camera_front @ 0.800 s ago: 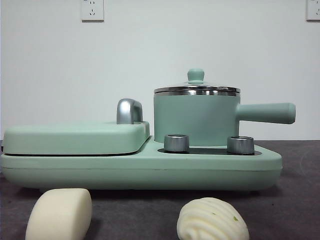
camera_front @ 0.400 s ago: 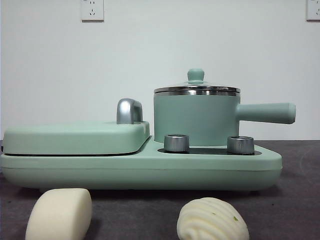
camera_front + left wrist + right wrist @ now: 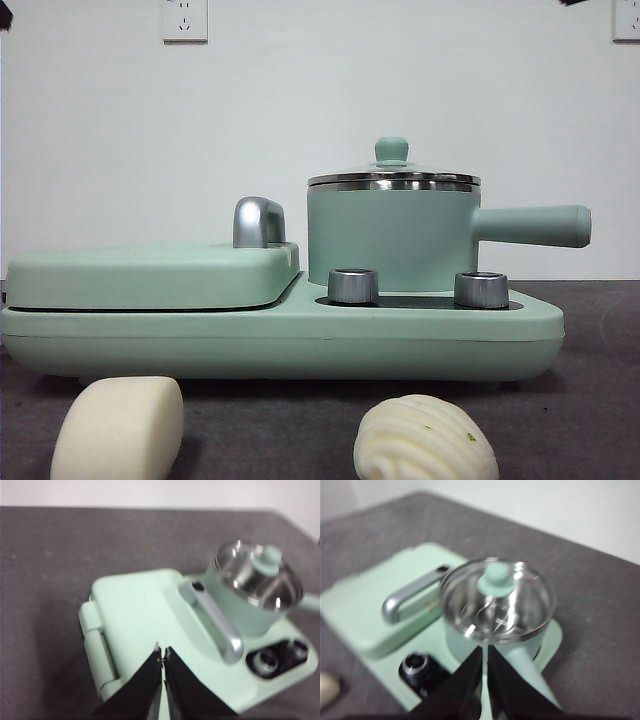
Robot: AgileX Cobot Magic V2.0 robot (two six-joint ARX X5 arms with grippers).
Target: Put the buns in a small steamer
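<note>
Buns sit on the dark surface [image 3: 590, 420] in front of the cooker: a smooth bun [image 3: 118, 428] and a ridged bun [image 3: 425, 438], well apart. The steamer [image 3: 390, 235] is lidded. Left gripper [image 3: 161, 655] and right gripper [image 3: 485, 652] hover above the cooker, fingers closed, empty. Risk: the lid [image 3: 497, 600] blocks loading; closed fingers could, seemingly, glance off its knob [image 3: 496, 576]. Behind: white wall, sockets.

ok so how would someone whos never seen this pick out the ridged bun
Find the big mint-green cooker across the table. Two cream buns lie in front of it; the ridged bun is below the steamer pot, shell-grooved with green specks, while the smooth bun is plain.
</note>
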